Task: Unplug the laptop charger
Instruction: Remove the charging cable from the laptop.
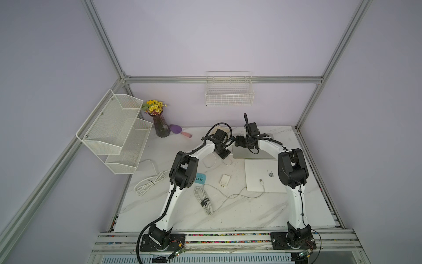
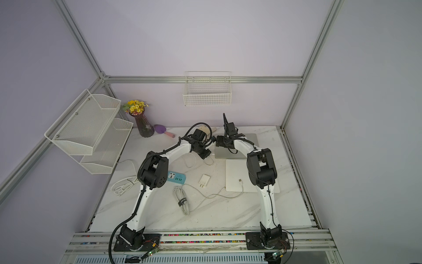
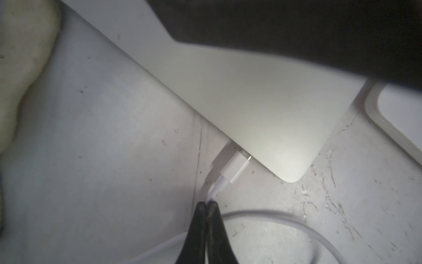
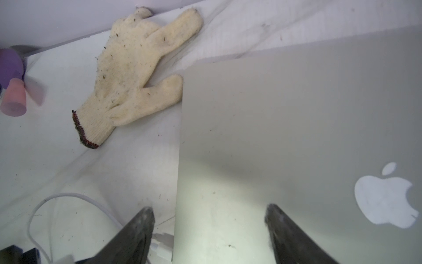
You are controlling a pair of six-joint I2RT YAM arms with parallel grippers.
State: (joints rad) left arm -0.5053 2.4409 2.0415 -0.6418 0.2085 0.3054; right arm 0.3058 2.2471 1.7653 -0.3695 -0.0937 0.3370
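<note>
At laptop (image 4: 296,125) edge | both arms stretched forward | left gripper (image 3: 207,206) pinching charger cable (image 3: 235,168) | right gripper (image 4: 209,207) splayed wide

- The white-and-black left arm (image 1: 182,170) rises from its black base, folds at a bulky black elbow and reaches forward and inward, as both top views show.
- The white-and-black right arm (image 1: 293,169) mirrors that pose, and the two wrists nearly meet at the far middle.
- The black, pointed-fingered left tool (image 3: 207,204) has its tips pressed together, pinching a thin white charger cable (image 3: 212,193) just behind its plug.
- The dark, scuffed right tool (image 4: 209,209) has its fingers spread wide, with nothing gripped between them.
</note>
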